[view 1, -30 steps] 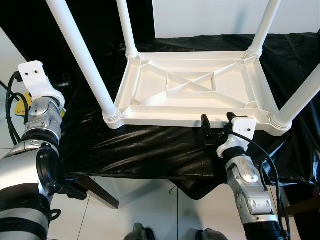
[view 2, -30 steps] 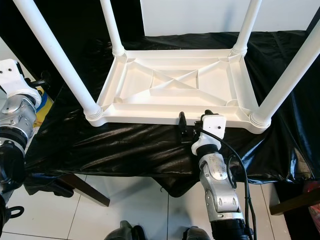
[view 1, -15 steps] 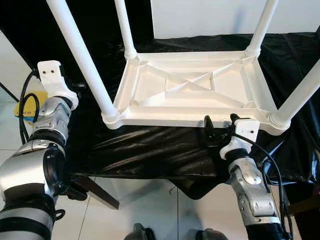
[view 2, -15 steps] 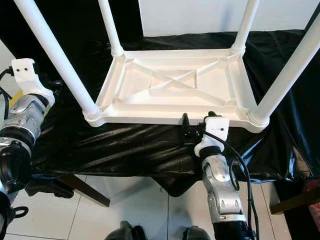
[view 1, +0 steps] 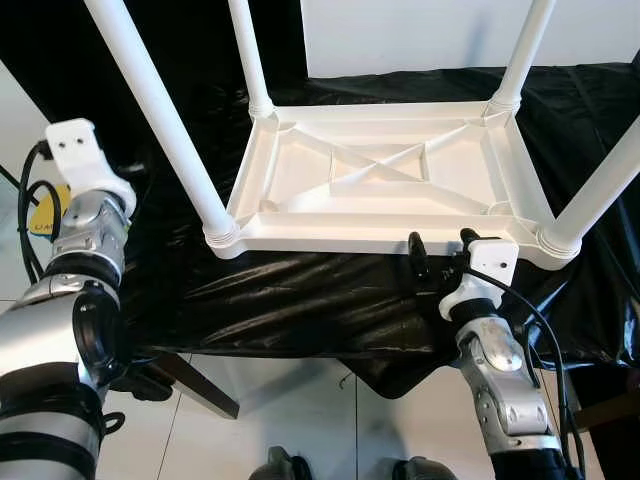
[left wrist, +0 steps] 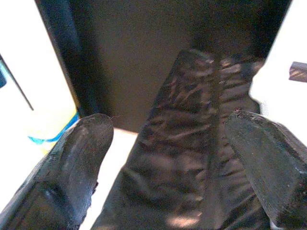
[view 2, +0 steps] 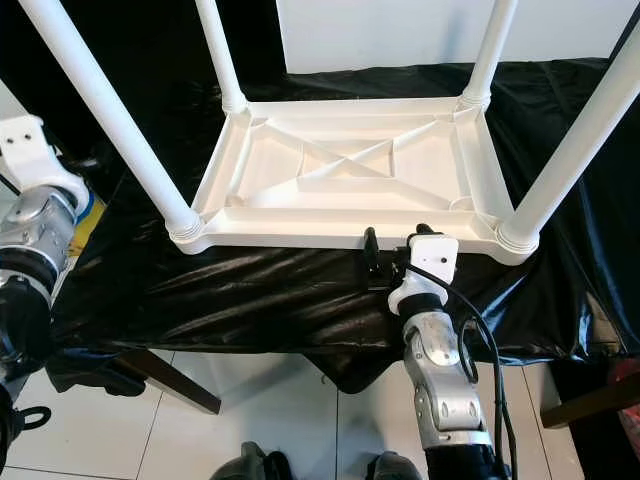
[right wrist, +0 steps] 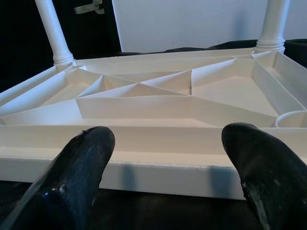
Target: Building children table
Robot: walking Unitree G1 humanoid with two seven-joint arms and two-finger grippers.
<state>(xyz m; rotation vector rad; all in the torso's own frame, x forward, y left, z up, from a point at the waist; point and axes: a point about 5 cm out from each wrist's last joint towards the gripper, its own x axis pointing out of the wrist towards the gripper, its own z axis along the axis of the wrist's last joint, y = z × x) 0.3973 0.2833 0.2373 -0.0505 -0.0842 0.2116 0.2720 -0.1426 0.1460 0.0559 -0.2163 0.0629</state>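
A white children's table [view 1: 330,233] lies upside down on a black cloth [view 1: 300,300], its ribbed underside facing up. All its legs stand upright: the near-left leg [view 1: 160,110], the far-left leg [view 1: 250,55], the far-right leg [view 1: 520,50] and the near-right leg [view 1: 600,190]. My right gripper [view 1: 440,258] is open at the table's front rim [right wrist: 158,170], a finger width short of it, with nothing between its fingers [right wrist: 76,177]. My left arm [view 1: 90,220] is raised left of the table, beyond the near-left leg. Its gripper [left wrist: 168,129] is open over the black cloth, empty.
The cloth-covered support ends just in front of me, above a white tiled floor [view 1: 300,400]. A dark wooden leg [view 1: 195,385] slants out below the cloth on the left. A yellow object [view 1: 42,222] and cables lie far left. A white wall [view 1: 420,35] stands behind.
My left arm, which had swung in toward the near-left leg half a second ago, has drawn back to the left. The right gripper stays at the front rim, open.
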